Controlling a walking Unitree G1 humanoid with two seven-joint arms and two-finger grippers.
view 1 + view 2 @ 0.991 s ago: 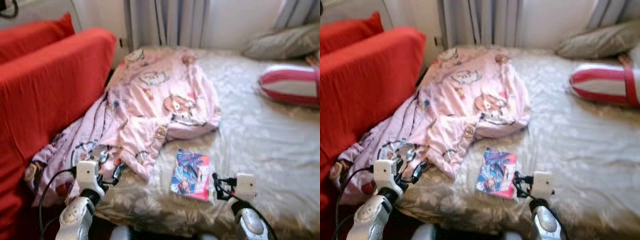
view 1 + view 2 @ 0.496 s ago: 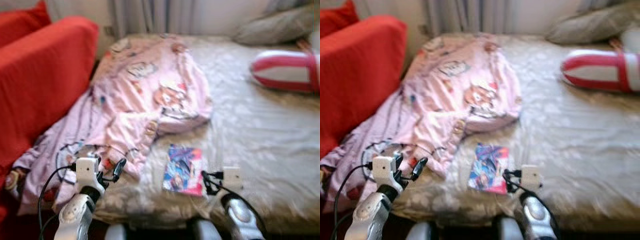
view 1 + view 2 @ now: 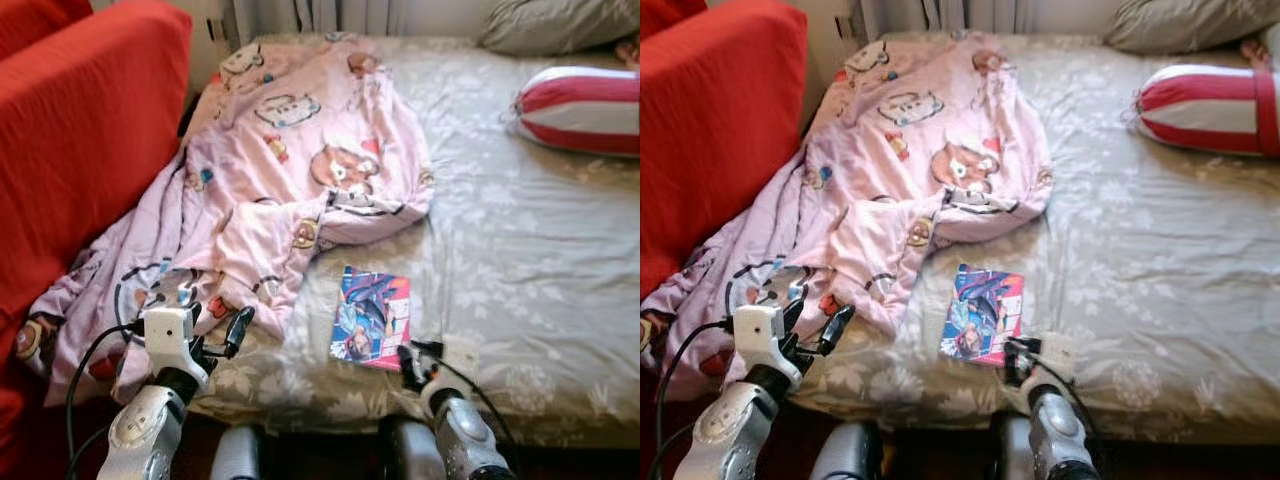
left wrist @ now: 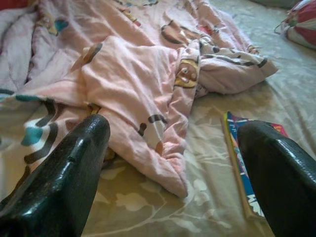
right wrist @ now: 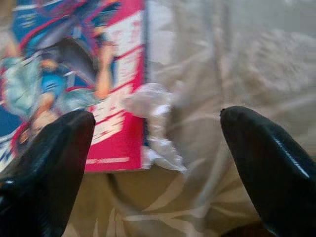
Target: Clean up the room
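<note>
A pink cartoon-print blanket [image 3: 300, 150] lies crumpled over the left half of the bed, one end hanging off the near corner. A colourful comic book [image 3: 372, 317] lies flat on the sheet near the front edge. A crumpled clear plastic wrapper [image 5: 150, 101] lies against the book's [image 5: 74, 64] red edge. My right gripper [image 3: 413, 362] hovers open just above that edge and the wrapper, nothing between its fingers. My left gripper [image 3: 215, 328] is open at the bed's front edge, pointing at the blanket's folded hem [image 4: 143, 94].
A red sofa [image 3: 70, 150] stands tight against the bed's left side. A red-and-white striped cushion [image 3: 580, 110] and a grey pillow [image 3: 550, 25] lie at the far right. Bare flowered sheet [image 3: 520, 250] stretches to the right of the book.
The camera has tilted down and moved closer, so the whole scene shifted. My right gripper has dropped lower, toward the book's near corner. The left gripper holds roughly the same pose.
</note>
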